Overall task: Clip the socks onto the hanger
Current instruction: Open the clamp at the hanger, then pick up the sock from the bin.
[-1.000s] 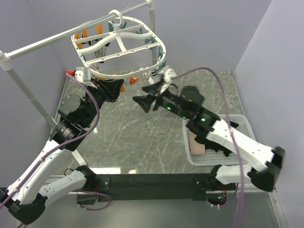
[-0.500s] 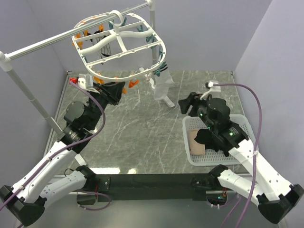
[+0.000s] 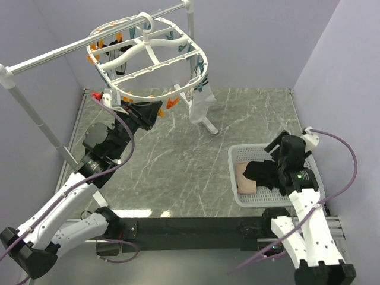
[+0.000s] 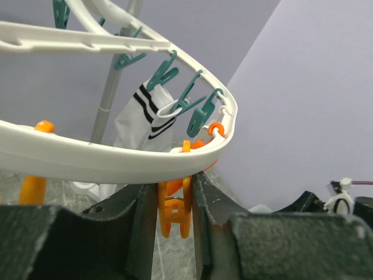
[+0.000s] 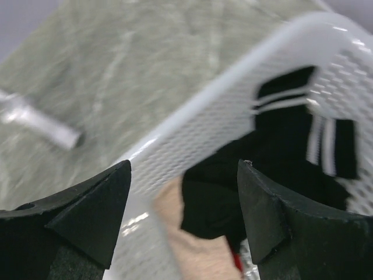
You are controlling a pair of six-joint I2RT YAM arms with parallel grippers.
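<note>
The big white hanger (image 4: 116, 162) hangs just above the left gripper (image 4: 173, 198). The white basket (image 5: 221, 116) lies right under the right gripper (image 5: 183, 198), whose jaws stand wide apart with nothing between them. A white sock with black stripes (image 3: 200, 107) hangs from the hanger, out past the left gripper's tips. Black socks (image 5: 280, 140) and a pink sock (image 3: 244, 178) lie in the basket, below the right gripper. The left gripper is pinched tight on a small orange clip (image 4: 175, 213) under the hanger's rim.
</note>
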